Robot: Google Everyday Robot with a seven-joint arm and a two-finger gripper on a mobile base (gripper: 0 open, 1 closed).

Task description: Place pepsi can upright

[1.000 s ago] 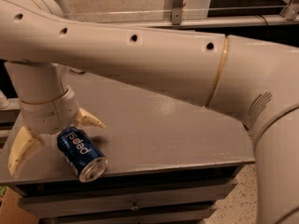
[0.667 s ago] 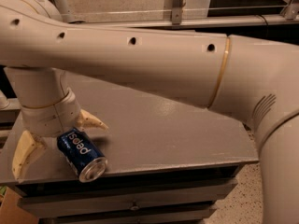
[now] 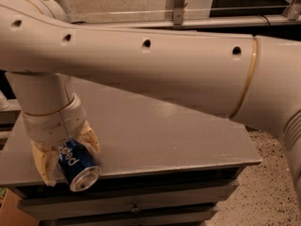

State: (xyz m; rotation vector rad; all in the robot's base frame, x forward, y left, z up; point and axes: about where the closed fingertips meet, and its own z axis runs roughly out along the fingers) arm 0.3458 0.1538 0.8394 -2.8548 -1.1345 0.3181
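My broad cream arm (image 3: pixel 155 74) hid the back of the grey metal table (image 3: pixel 160 135), and its wrist covered the upper end of the dark-blue aluminium pepsi can (image 3: pixel 77 164). I could read only part of the can's white "pepsi" lettering. The pepsi can lay on its side at the table's front-left edge, its silver end facing me. The cream two-finger gripper (image 3: pixel 70 165) was still closing, a finger on either side of it.

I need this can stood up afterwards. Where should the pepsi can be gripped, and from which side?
Grip the pepsi can across its blue side wall, mid-length, from above: it lies on its side at the table's near-left edge, silver end toward the camera. The tool sits there, a finger on each side.
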